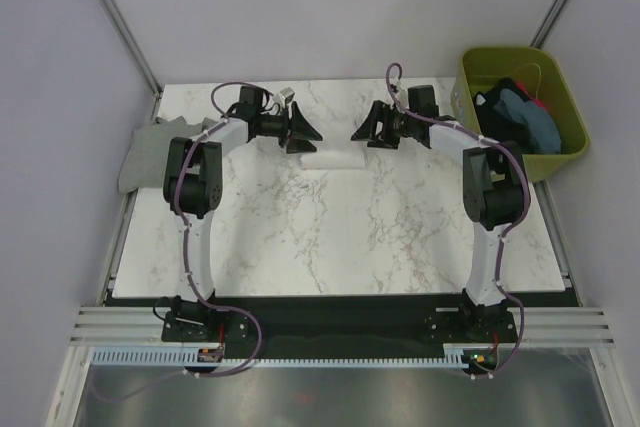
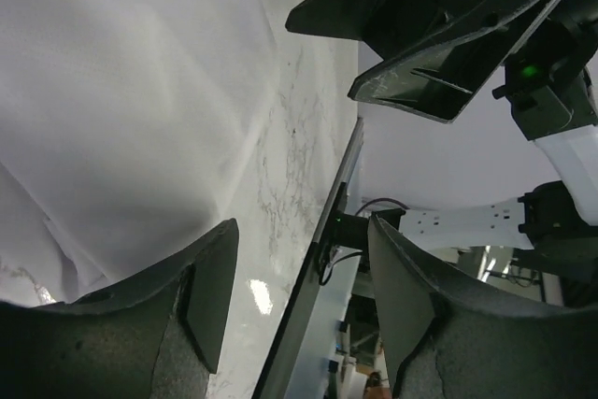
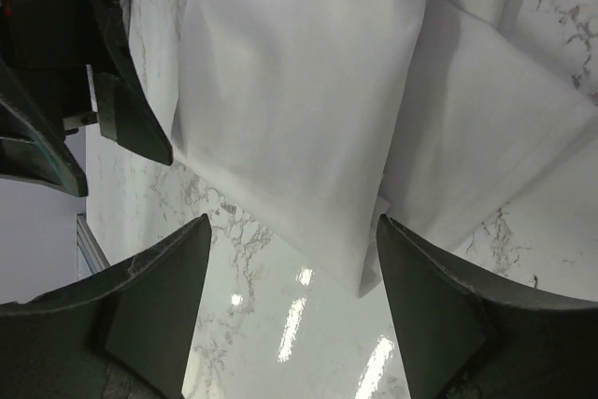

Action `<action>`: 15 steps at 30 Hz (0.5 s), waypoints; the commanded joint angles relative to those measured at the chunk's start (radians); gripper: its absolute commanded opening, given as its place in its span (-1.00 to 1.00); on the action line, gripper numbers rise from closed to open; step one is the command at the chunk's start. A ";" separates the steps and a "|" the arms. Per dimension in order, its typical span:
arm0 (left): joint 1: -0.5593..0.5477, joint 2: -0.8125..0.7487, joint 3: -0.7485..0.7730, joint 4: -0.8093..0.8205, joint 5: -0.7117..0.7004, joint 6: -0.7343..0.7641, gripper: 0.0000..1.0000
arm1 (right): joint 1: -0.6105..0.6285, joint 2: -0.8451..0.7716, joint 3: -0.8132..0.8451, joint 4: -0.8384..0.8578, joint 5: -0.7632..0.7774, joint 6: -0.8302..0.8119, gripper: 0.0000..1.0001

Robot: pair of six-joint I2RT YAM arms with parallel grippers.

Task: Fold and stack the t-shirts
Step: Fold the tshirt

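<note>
1. The left claw (image 1: 303,133) has its two dark fingers (image 2: 210,287) spread apart with nothing between them. Its wrist view shows only marble, the table's edge and the space beyond it in the gap.
2. The right claw (image 1: 362,133) is also spread wide and empty. It points tip to tip at the left claw, with a clear gap between them.
3. The large white cloth t-shirt (image 1: 335,159) is folded into a small flat rectangle. It lies just beneath and between the two claws on the white marble-patterned table (image 1: 330,247). Neither claw appears to touch it. From the right wrist, its layered folds fill the area ahead of the fingers.
4. Judging by its compact shape and the empty claws, this shirt's fold looks finished or very nearly so.
5. A grey cloth t-shirt (image 1: 145,152) lies well out to the left of the left claw, draped over the table's left edge. It looks already folded.
6. An olive-green plastic bin (image 1: 548,164) stands off the table's corner, to the right of the right claw. It holds a bundled blue-teal t-shirt (image 1: 535,125) and a dark t-shirt (image 1: 497,99) beside it, both unfolded.
7. So the task seems to be at an early stage. Two shirts look folded, a stack seems begun with the grey one, and at least two shirts are left to fetch, fold and pile on it.
</note>
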 commanded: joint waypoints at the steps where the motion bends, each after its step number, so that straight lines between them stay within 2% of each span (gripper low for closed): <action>1: -0.008 0.058 0.007 0.173 0.113 -0.171 0.28 | -0.036 0.012 -0.001 0.019 -0.016 -0.023 0.59; 9: -0.017 0.147 0.016 0.154 0.106 -0.171 0.27 | -0.088 0.058 -0.020 -0.002 -0.010 -0.064 0.61; 15: -0.018 0.154 0.013 0.147 0.100 -0.165 0.27 | -0.093 0.140 0.008 -0.004 -0.039 -0.078 0.62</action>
